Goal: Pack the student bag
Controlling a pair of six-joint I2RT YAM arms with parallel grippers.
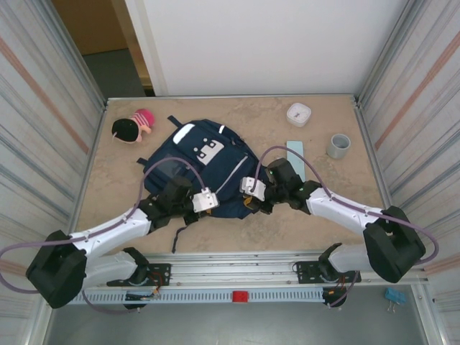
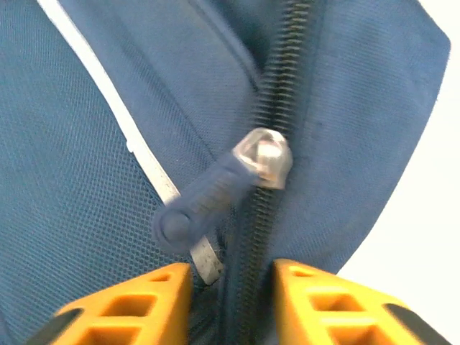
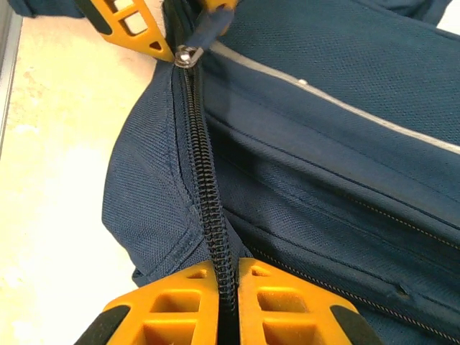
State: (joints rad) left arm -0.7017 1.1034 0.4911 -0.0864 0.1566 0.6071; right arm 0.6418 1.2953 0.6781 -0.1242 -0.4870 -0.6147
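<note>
The right end effector (image 3: 226, 277) was closed on the zipper line (image 3: 208, 215) of the student bag (image 1: 205, 162). The left end effector (image 2: 231, 277) had its jaws apart, with the zipper pull (image 2: 215, 198) just beyond the tips. The bag lay mid-counter on the beige, stone-patterned counter (image 1: 115, 190), between ribbed metal side walls (image 1: 36, 108).

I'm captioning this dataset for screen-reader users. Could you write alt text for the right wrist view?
The right tool is clamped on the closed zipper of a navy blue backpack lying on a beige table. The zipper runs up to its metal slider, where the left tool is poised at the blue pull tab.
</note>
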